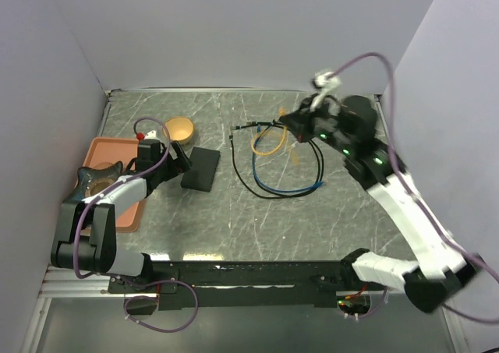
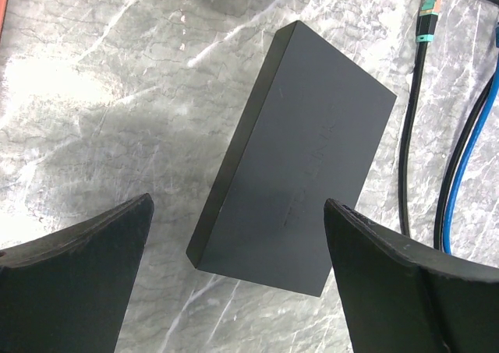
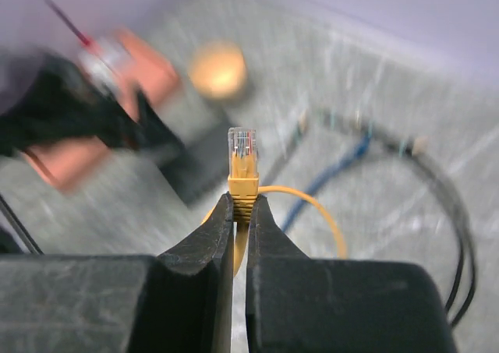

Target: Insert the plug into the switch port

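Fingers (image 3: 204, 240) on my right gripper (image 3: 242, 205) are pinched together on the yellow boot just behind the plug (image 3: 242, 152), whose clear tip sticks out past them with its yellow cable (image 3: 316, 206) looping away underneath. So the pick-up is done, by my reading. My left gripper (image 2: 238, 205) has its jaws spread as wide as I ever see them and holds nothing. They sit to either side of the near end of the switch (image 2: 304, 150), which lies flat on the marble table (image 2: 93, 96) just beside the orange tray (image 1: 105, 154). Plug and switch are well apart in the top view, so bracing the box, lining up and pushing in are all left to do.

What I can't see matters here. No socket row shows on any visible face of the switch (I only get its plain top and two blank edges), so I cannot tell which edge carries the ports. The right wrist background is smeared, and I cannot tell whether the left jaws touch the box or stand clear of it. A black cable (image 2: 413, 135) and a blue cable (image 2: 468, 158) run out of frame.
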Action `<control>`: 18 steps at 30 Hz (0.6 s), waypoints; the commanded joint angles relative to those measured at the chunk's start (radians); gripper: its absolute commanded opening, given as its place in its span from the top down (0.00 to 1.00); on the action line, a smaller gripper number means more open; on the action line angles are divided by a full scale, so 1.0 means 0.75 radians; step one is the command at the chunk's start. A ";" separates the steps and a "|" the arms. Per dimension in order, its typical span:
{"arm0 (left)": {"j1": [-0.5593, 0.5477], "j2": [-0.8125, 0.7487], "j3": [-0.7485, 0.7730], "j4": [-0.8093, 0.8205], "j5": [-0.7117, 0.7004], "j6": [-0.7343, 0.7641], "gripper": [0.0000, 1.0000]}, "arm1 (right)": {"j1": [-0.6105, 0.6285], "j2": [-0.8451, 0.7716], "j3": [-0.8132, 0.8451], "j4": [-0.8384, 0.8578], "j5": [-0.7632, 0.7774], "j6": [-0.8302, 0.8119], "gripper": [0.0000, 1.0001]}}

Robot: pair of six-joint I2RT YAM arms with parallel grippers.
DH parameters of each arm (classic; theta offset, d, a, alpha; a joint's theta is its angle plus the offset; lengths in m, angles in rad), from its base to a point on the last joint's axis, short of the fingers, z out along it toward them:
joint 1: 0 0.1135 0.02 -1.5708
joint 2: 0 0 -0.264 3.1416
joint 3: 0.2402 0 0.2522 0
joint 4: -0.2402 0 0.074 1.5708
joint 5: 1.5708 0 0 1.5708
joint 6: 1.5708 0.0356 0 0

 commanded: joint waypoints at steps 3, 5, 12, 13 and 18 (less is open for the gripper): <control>0.006 -0.036 0.044 0.011 0.035 0.016 0.03 | 0.017 -0.347 0.048 0.103 0.240 0.052 1.00; 0.006 -0.044 0.040 0.007 0.030 0.020 0.03 | 0.015 -0.413 0.013 0.156 0.281 0.035 1.00; 0.008 -0.069 0.044 -0.017 0.018 0.024 0.02 | 0.015 -0.264 -0.009 -0.117 0.602 0.012 1.00; 0.006 -0.071 0.046 -0.030 0.016 0.030 0.02 | 0.015 -0.255 -0.046 -0.118 0.685 0.023 1.00; 0.008 -0.091 0.062 -0.048 -0.012 0.052 0.02 | 0.015 -0.186 -0.240 -0.122 0.744 0.045 1.00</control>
